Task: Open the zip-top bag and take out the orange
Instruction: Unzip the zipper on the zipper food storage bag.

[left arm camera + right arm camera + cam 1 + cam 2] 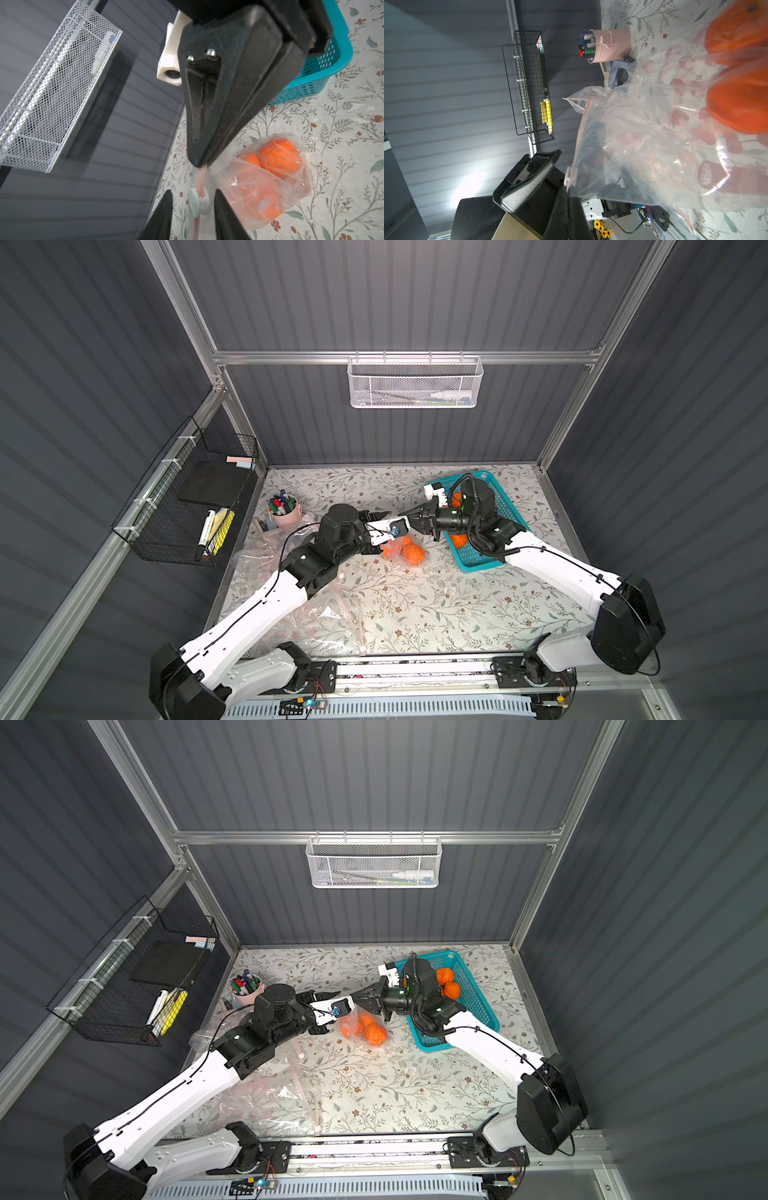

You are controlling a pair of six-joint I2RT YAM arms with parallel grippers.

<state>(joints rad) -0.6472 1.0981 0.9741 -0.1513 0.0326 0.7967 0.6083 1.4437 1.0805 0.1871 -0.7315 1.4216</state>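
Observation:
A clear zip-top bag [400, 548] [360, 1026] hangs just above the mid-table with more than one orange [278, 155] [737, 108] inside. My right gripper [200, 164] [566, 195] is shut on the bag's pink top strip, near its end. The pale zip slider [197, 202] [570, 175] sits on that strip. My left gripper [193, 205] [387, 515] stands open around the slider. One finger is on each side, with a small gap to it. In both top views the two gripper tips meet above the bag.
A teal basket [478, 566] [432, 1044] at the right holds loose oranges [449, 986] under my right arm. A pink cup of markers [282, 510] stands at the left. Crumpled clear bags [266, 556] lie under my left arm. Wire baskets hang on the left wall [187, 497] and back wall [415, 383].

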